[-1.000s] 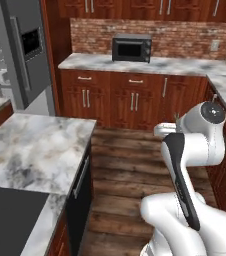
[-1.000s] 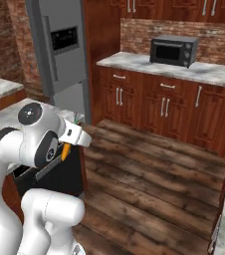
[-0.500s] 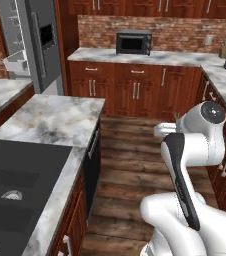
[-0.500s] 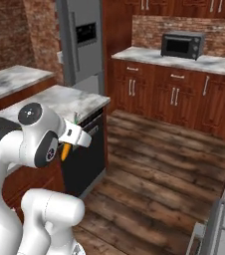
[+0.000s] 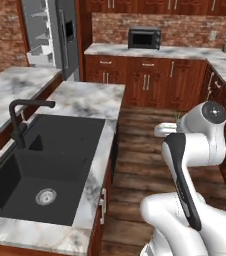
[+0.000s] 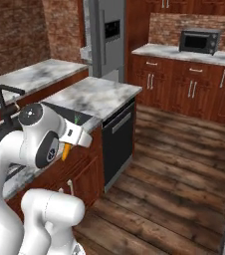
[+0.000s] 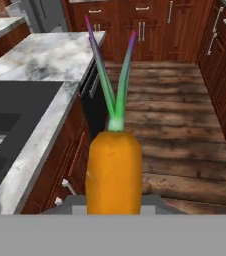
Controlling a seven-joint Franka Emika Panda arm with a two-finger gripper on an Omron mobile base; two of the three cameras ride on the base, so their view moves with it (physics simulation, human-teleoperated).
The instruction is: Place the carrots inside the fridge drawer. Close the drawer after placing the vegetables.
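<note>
Between tool [image 7: 114,200] jaws – carrot [image 7: 114,172], no readable writing on it.

Carrot [image 7: 114,172]: smooth orange body, thin green stalks at its top fading to purple tips. Held off the ground over the wooden floor, near the island counter's edge; in the right base view its orange tip [image 6: 64,151] points down.

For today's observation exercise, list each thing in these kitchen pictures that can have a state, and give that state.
carrot: held in the claw, leafy end pointing away from the hand.
claw: shut on the carrot.
fridge: door open, shelves showing.
microwave: door shut.
sink: no water running.
</note>
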